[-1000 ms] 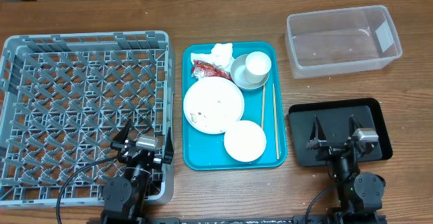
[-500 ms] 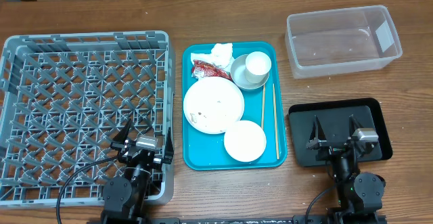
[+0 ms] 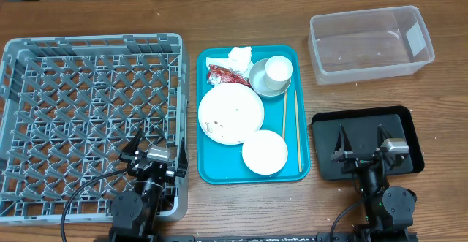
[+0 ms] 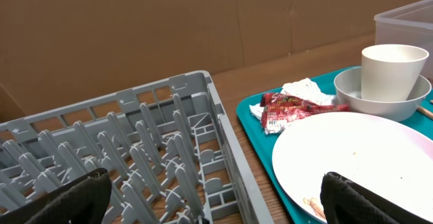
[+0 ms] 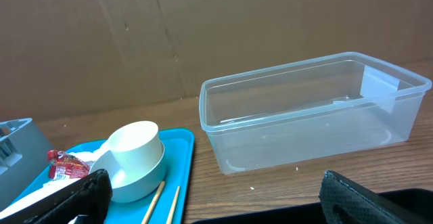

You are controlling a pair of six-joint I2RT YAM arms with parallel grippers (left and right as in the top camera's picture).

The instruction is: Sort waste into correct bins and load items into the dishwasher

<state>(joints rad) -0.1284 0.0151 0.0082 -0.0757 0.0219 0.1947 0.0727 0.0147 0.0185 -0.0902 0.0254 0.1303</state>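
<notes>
Overhead view of a brown wooden bench (image 3: 241,15) with a teal rectangular plastic serving tray (image 3: 207,170) at its middle.

Nearest, left of the teal tray's near left corner, the left pincer (image 3: 155,143) hangs with its fingers spread and nothing between them. It is above the near right corner of a large square grey plastic dish rack (image 3: 73,103) with a lattice bottom, which lies just left of the teal tray. Right of the teal tray's near right corner, the right pincer (image 3: 360,141) is likewise released and bare, above a shallow black rectangular tray (image 3: 406,136).

On the teal tray, nearest, sits a small white-pink bowl (image 3: 264,153). Along the tray's right edge lie two thin wooden chopsticks (image 3: 297,132), their long axis running near to far and roughly parallel. They are between the two pincers, closer to the right one, touching neither. At the tray's left middle is a round white-pink plate (image 3: 231,114) with brownish food scraps (image 3: 212,127) at its near left rim. Farther, at the tray's far right, a white cup (image 3: 278,69) stands inside a grey bowl (image 3: 257,83). At the far left lie a small red-and-white snack wrapper (image 3: 219,74) and, beyond it, a crumpled white paper napkin (image 3: 238,55).

Right of the teal tray's far end sits a clear rectangular plastic tub (image 3: 358,48) with a white label (image 3: 417,39).
</notes>
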